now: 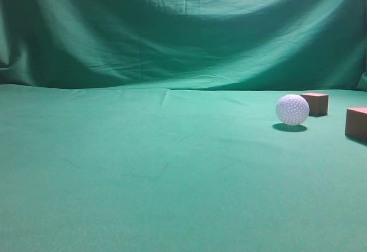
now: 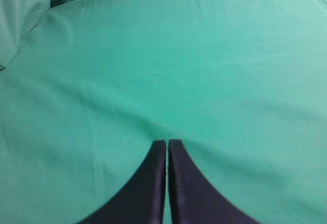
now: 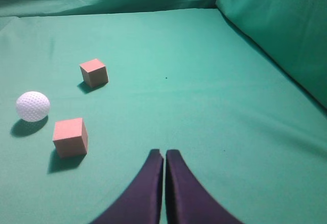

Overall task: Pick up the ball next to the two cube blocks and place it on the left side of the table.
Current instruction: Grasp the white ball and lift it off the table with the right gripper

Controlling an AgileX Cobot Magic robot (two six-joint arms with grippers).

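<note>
The white dimpled ball [image 1: 292, 109] rests on the green table [image 1: 143, 166] at the right, next to two reddish-brown cubes: one just behind it [image 1: 315, 103], one at the right edge of the view [image 1: 356, 123]. In the right wrist view the ball [image 3: 32, 106] lies at the left, with one cube [image 3: 70, 137] near it and the other cube [image 3: 94, 72] farther off. My right gripper [image 3: 164, 152] is shut and empty, to the right of the nearer cube. My left gripper [image 2: 167, 142] is shut and empty over bare cloth. Neither gripper shows in the exterior view.
A draped green backdrop [image 1: 183, 28] rises behind the table. In the right wrist view the cloth rises in a fold [image 3: 286, 35] at the right. The left wrist view shows only green cloth [image 2: 168, 71] with folds at the top left.
</note>
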